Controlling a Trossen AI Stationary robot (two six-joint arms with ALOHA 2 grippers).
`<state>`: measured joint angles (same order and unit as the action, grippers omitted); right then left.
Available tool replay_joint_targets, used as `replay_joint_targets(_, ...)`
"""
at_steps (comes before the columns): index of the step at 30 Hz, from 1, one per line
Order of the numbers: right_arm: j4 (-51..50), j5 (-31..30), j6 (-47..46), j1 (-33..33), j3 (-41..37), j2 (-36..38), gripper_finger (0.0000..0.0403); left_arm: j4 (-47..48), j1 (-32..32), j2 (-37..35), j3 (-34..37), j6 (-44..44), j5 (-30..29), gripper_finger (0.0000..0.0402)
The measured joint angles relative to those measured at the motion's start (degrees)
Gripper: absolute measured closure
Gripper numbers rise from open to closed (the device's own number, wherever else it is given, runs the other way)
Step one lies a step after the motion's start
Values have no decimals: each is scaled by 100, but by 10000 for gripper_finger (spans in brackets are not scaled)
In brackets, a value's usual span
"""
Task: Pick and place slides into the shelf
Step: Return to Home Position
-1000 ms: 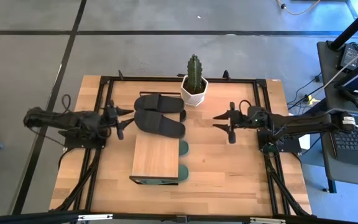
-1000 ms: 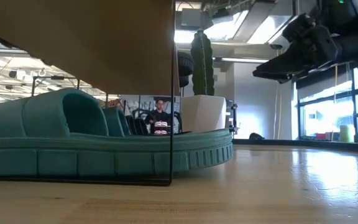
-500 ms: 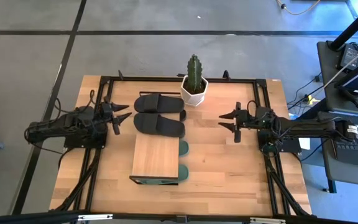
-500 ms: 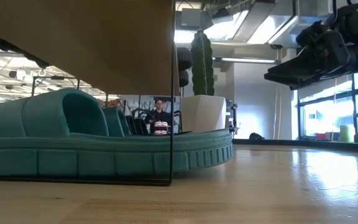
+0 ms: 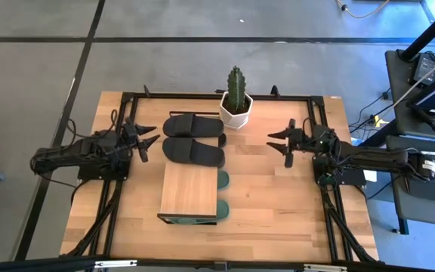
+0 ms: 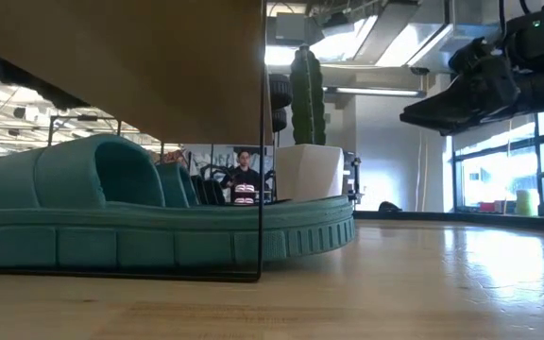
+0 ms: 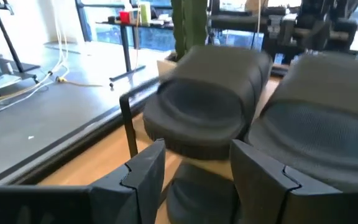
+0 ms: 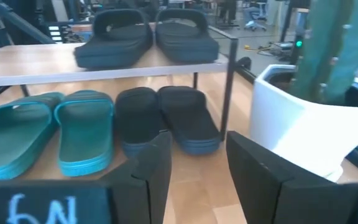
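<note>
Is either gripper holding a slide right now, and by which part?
Nothing is held. The left gripper and the right gripper are both open and empty.

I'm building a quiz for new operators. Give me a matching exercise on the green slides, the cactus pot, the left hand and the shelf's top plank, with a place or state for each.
Things:
1. green slides
2. cactus pot
3. left hand
4. shelf's top plank

Places or states:
a. carries a black pair
b. open and empty, left of the shelf
c. under the shelf
d. stands on the tabletop, outside the shelf

Pairs: 1-c, 2-d, 3-b, 4-a
</note>
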<state>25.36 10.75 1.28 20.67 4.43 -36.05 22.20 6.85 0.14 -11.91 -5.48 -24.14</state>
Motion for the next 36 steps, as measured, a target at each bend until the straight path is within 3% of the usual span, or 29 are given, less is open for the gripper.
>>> replay_joint_targets(6,2,38,28,269,0,24,249,-156,0,0,344,-15,-82,230)
replay_joint_targets(12,562,46,-123,560,-407,234,249,-180,0,-2,373,-47,-154,230)
replay_joint_targets(20,489,309,-111,671,-404,509,249,-228,0,0,379,-7,-149,230)
replay_joint_targets(24,471,307,-116,671,-404,524,249,-208,0,0,382,-13,-518,230)
replay_joint_targets(36,359,307,-109,669,-404,525,249,-632,53,0,384,749,-639,230)
